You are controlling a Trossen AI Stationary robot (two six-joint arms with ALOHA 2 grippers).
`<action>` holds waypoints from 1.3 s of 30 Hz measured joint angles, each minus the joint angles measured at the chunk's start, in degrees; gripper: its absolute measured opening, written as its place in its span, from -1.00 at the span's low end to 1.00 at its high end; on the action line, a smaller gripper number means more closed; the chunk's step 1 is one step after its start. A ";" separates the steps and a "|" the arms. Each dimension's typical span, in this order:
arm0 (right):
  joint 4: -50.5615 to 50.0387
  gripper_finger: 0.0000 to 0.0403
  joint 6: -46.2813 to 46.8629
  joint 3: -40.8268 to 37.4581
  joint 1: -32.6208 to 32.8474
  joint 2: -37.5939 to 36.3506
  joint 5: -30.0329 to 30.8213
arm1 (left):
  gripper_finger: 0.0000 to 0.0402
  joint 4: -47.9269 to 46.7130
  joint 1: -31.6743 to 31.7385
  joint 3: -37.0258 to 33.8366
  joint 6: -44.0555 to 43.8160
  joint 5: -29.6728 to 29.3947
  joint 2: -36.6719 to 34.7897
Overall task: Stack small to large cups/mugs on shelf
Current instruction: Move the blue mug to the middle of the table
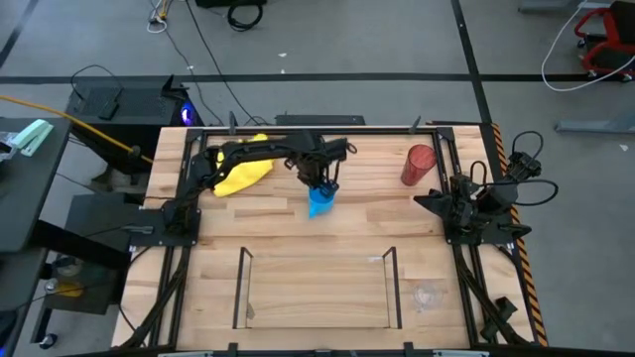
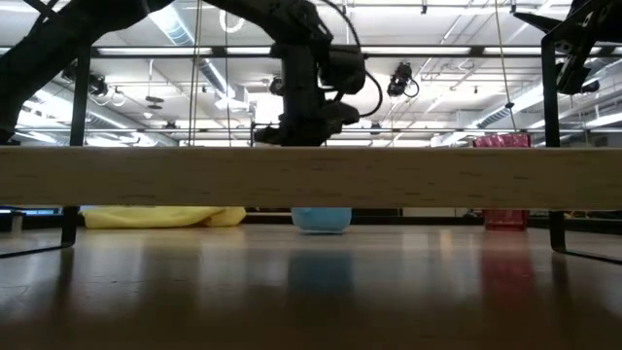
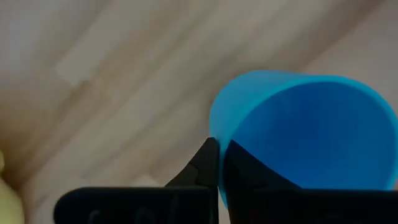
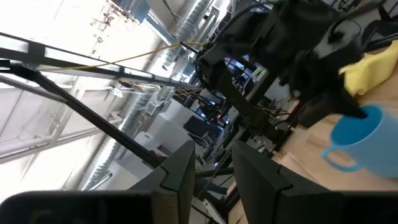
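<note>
The bright blue mug (image 1: 322, 204) stands on the table's middle, toward the far side; it also shows in the low view (image 2: 321, 220) and the right wrist view (image 4: 359, 138). My left gripper (image 1: 319, 185) is above it and shut on its rim (image 3: 219, 149). The dark red tumbler (image 1: 418, 164) stands upright at the far right. The tiny clear cup (image 1: 427, 296) stands near the front right, beside the shelf (image 1: 317, 293). My right gripper (image 4: 214, 168) is open and empty at the table's right side. My left gripper holds the blue mug by its rim (image 3: 217, 134), one finger (image 3: 205, 163) outside the wall and one finger (image 3: 249, 174) inside. The fingers come from above, pointing down. The mug is upright; its base looks to be on the table, but I cannot tell for sure.
A yellow cloth (image 1: 243, 175) lies at the far left, close to the left arm. The shelf's thin dark uprights (image 1: 241, 288) stand at the near middle, and its wood plank (image 2: 311, 177) crosses the low view. The right arm (image 1: 476, 203) is folded at the right edge.
</note>
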 joint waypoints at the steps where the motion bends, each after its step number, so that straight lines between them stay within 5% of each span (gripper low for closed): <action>1: -0.04 -0.43 0.00 0.00 0.00 0.04 0.00 | -0.94 0.18 -0.76 0.00 -0.73 -0.20 -0.37; 11: -0.10 -0.43 2.11 1.16 0.00 2.38 -0.43 | -0.94 -1.71 -7.06 0.09 -6.94 -6.02 -3.21; 22: -5.35 -0.43 4.48 7.71 0.02 13.28 -0.50 | -0.94 -3.18 -12.42 0.09 -14.67 -9.58 -3.33; 34: -51.36 -0.43 27.38 29.87 0.00 29.83 -2.28 | -0.94 -3.85 -11.19 -0.24 -22.95 -9.93 -3.33; 39: -60.46 -0.43 31.24 36.95 0.02 38.49 -5.88 | -0.94 -4.43 -11.29 -0.48 -24.81 -8.94 -2.95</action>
